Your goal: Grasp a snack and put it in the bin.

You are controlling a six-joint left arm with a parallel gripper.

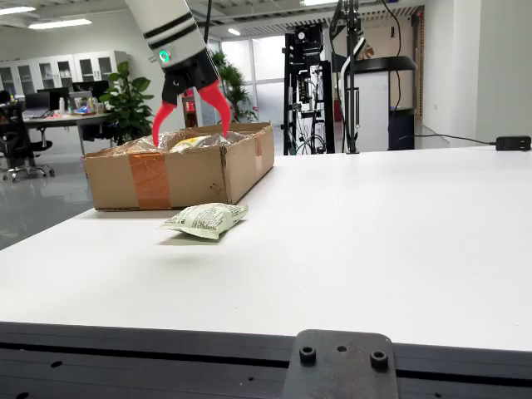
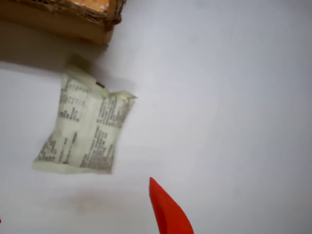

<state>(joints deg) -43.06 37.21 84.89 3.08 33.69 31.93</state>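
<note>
A pale green snack packet point(image 1: 205, 219) lies flat on the white table just in front of the cardboard box point(image 1: 191, 176). My gripper point(image 1: 191, 135) hangs in the air, open, its red fingers spread wide with nothing between them; in the side view it lines up with the box's top edge. In the view that rides on the gripper, the packet point(image 2: 83, 129) lies below and to the left, printed back up, near the box's corner point(image 2: 63, 22). One red fingertip point(image 2: 166, 207) shows at the bottom, clear of the packet.
The box holds several wrapped snacks point(image 1: 193, 142). A black equipment rack point(image 1: 307, 83) stands behind the table. A black adapter point(image 1: 513, 143) lies at the far right edge. A black bracket point(image 1: 341, 366) sits on the table's near rail.
</note>
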